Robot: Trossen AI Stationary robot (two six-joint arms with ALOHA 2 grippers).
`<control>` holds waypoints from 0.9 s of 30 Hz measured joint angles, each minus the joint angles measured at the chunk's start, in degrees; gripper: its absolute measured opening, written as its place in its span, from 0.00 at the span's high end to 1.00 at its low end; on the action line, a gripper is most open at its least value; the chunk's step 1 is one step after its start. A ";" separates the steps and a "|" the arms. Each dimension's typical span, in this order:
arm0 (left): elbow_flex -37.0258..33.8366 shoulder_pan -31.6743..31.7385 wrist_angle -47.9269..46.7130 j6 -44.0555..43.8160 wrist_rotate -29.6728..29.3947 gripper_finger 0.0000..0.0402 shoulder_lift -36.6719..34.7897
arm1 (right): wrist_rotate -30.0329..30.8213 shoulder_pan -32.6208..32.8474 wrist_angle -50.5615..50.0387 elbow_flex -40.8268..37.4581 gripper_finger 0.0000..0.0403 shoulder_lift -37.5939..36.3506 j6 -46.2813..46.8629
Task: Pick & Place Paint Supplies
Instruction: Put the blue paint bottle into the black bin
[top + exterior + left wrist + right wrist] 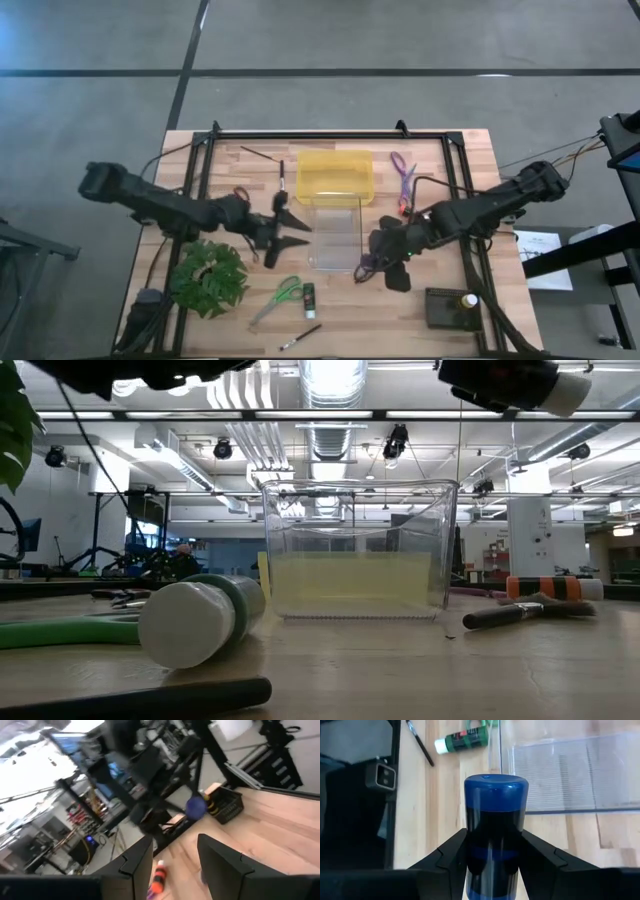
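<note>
My right gripper [372, 262] is shut on a blue-purple paint bottle [495, 815], held above the table beside the near right corner of the clear container [335, 235]. My left gripper [297, 228] hovers open and empty left of that container; in its wrist view [175, 865] the same bottle [196, 807] shows farther off. A green paint bottle [309, 296] and green scissors [280, 297] lie on their sides near the front. An orange bottle [404, 205] and purple scissors [402, 170] lie at the right. Thin brushes [282, 180] lie at the back left. My right gripper pinches the blue-purple bottle between its two fingers, on opposite sides of its body [492, 855]. The bottle lies across the fingers, its rounded end [496, 782] sticking out to one side of them. The fingers slant downward. The bottle is lifted clear of the table.
A yellow container [335, 177] stands behind the clear one. A green leafy plant [208, 278] stands front left. A dark tray [445, 310] with a white bottle [468, 300] sits front right. Another brush [300, 337] lies at the front edge. A black frame rail [465, 215] borders the work area.
</note>
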 joint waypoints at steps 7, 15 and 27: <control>10.01 -0.49 -3.40 1.93 -0.79 0.59 12.27 | -5.49 -3.70 -0.36 2.45 0.64 2.46 -7.36; 16.63 -1.61 -6.61 4.52 -3.42 0.59 18.58 | -7.32 -6.25 -1.72 7.09 0.64 3.88 -15.66; 16.50 -3.89 -4.65 6.24 -7.79 0.59 17.12 | -9.04 -10.55 0.60 7.59 0.64 4.10 -22.94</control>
